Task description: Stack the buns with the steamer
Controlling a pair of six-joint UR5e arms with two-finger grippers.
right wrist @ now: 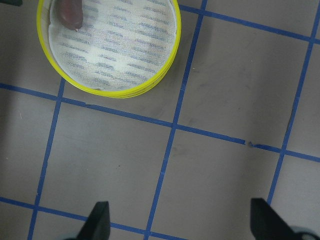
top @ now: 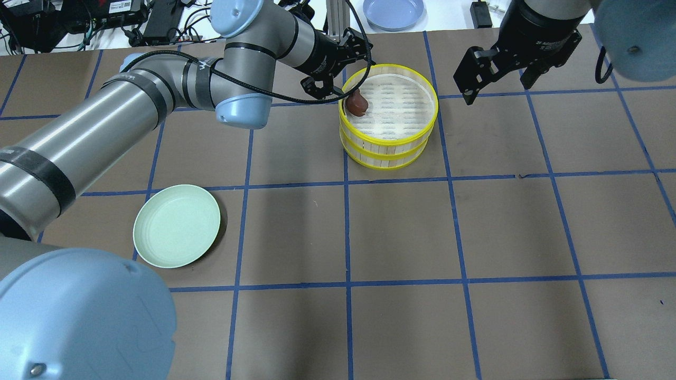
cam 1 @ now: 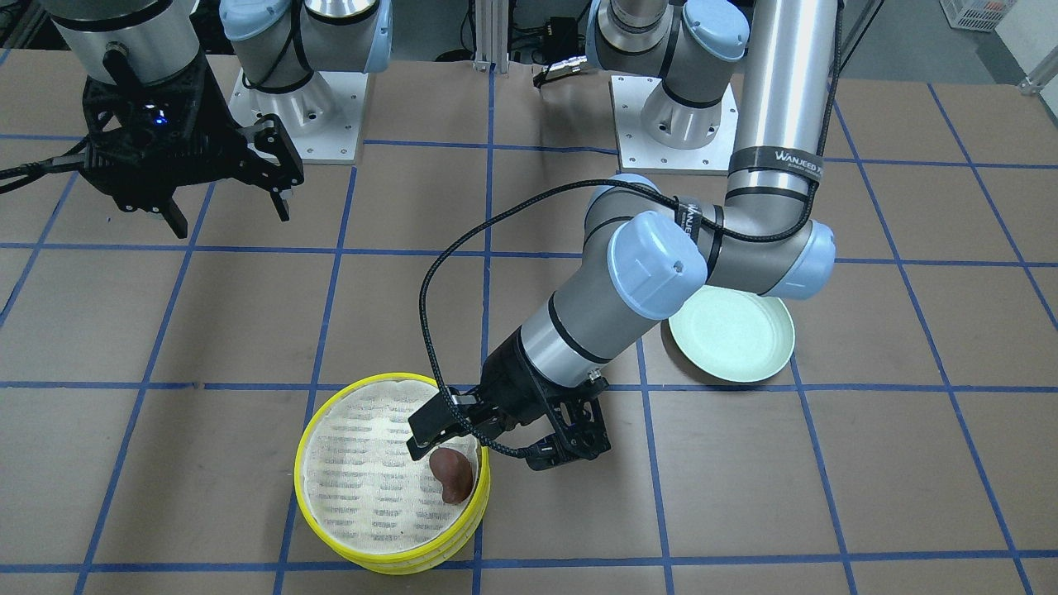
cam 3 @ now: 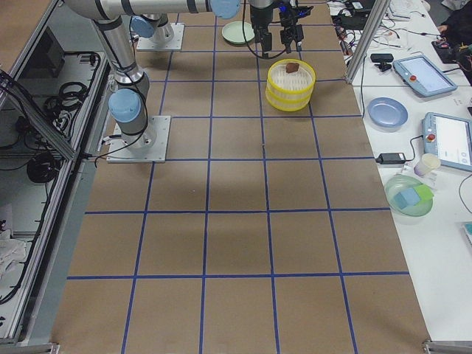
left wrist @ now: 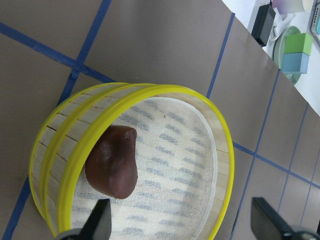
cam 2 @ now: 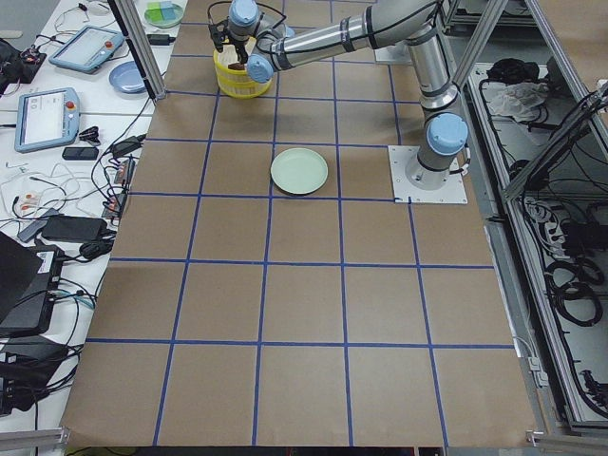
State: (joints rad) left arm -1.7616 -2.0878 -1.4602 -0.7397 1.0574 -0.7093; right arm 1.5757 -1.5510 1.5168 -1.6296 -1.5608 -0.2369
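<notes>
Two yellow-rimmed steamer trays [top: 390, 141] stand stacked one on the other, and show in the front view [cam 1: 302, 487] and the left wrist view [left wrist: 222, 132]. The dark reddish-brown bun [cam 1: 452, 476] lies on the top tray's mesh floor by the rim nearest my left arm [top: 357, 103] [left wrist: 112, 162] [right wrist: 70, 12]. My left gripper [cam 1: 496, 442] [top: 340, 71] is open and empty, just above that rim beside the bun. My right gripper [cam 1: 230, 213] [top: 496, 87] is open and empty, held high off to the stack's side. The cream-white bun is hidden.
An empty pale green plate [top: 177, 225] [cam 1: 731, 339] lies on the brown table under my left arm's elbow. A blue plate [top: 393, 10] sits on the side bench beyond the table's far edge. Blue tape lines grid the table.
</notes>
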